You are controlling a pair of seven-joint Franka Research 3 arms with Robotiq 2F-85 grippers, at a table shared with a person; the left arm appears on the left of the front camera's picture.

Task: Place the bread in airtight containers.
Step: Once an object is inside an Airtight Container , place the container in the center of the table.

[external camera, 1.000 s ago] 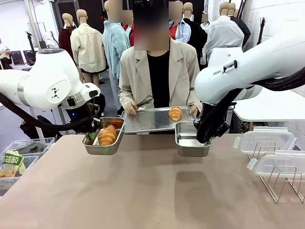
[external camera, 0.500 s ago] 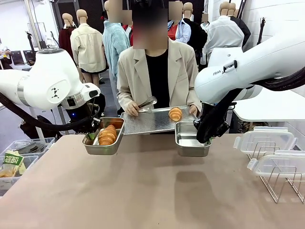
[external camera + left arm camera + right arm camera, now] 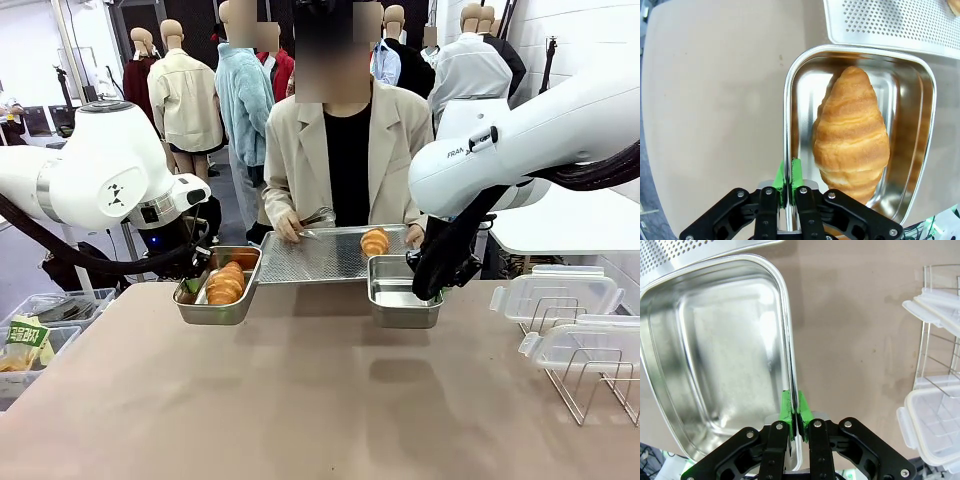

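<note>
Left pincer (image 3: 789, 174) gripping left container (image 3: 788, 100), bread (image 3: 852, 135) inside — right pincer (image 3: 795, 407) gripping right container (image 3: 730, 340)

The white left arm (image 3: 105, 180) comes in low, its dark wrist (image 3: 172, 243) turned downward. The left jaws are pinched almost together, green pads (image 3: 796, 174) pressing either side of the rim of a small shiny rectangular steel tray (image 3: 790, 90). The white right arm (image 3: 520, 150) reaches in from higher up, its black wrist (image 3: 445, 250) slanting down. The right jaws are squeezed just as tight, green pads (image 3: 786, 405) gripping the thin rim of a second shiny steel tray (image 3: 785, 295).
</note>
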